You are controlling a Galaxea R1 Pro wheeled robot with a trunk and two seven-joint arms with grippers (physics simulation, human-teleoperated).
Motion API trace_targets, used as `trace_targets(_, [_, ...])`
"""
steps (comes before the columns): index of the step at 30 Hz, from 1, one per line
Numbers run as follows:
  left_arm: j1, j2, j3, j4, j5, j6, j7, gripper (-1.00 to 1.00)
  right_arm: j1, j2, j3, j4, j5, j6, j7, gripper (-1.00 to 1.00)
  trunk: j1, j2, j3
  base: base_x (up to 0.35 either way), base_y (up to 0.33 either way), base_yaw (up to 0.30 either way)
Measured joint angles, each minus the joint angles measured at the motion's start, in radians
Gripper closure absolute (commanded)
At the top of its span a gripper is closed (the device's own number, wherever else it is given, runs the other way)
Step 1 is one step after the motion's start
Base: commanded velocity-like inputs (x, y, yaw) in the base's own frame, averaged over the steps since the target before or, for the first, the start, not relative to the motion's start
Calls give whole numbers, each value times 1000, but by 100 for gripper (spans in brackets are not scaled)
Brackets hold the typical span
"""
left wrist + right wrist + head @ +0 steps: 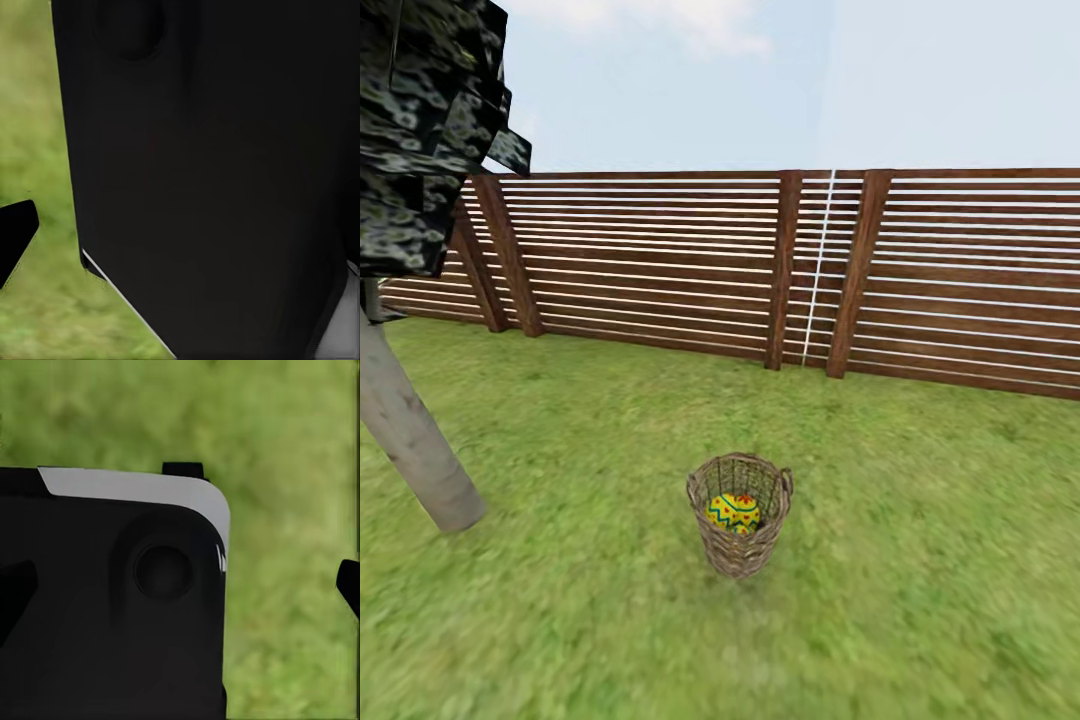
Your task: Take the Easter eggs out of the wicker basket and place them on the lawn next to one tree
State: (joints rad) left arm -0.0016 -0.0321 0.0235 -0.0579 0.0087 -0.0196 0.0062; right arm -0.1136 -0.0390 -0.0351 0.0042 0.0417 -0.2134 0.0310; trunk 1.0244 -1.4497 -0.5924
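One basket (740, 527), upright on the lawn (920, 560), mouth up. I count more than one egg (733, 512) visible inside, yellow with a blue zigzag; more may sit beneath, I cannot tell, nor their long axes. One tree (415, 440), trunk leaning, at my left, well apart from the basket. One fence (660, 260) behind. My wrist views give blurred grass and black robot body; each gripper's state I cannot tell.
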Motion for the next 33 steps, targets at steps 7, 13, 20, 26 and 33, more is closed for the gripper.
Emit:
trace_targets(7, [-36, 20, 0, -16, -1, 32, 3, -100, -35, -6, 2, -51, 4, 67, -2, -100, 0, 0, 0, 335, 0, 0])
trace_targets(13, [-185, 46, 1, -46, 2, 158, 5, -100, -118, -7, 1, -202, 4, 352, -5, -100, 0, 0, 0, 327, 0, 0])
trace_targets(20, [-309, 17, -1, -341, 1, 559, 5, -100, -281, -38, 0, -319, 0, 510, -77, -100, 0, 0, 1, 337, 0, 0])
trace_targets(26, [-407, -2, -3, -609, -1, 741, 6, -100, -487, -100, -1, -331, 0, 644, -125, -100, 0, 0, 1, 338, 0, 0])
trace_targets(33, [-560, -63, -4, -662, 4, 747, 5, -100, -669, -107, 0, -367, 4, 770, -128, -100, 0, 0, 1, 338, 0, 0])
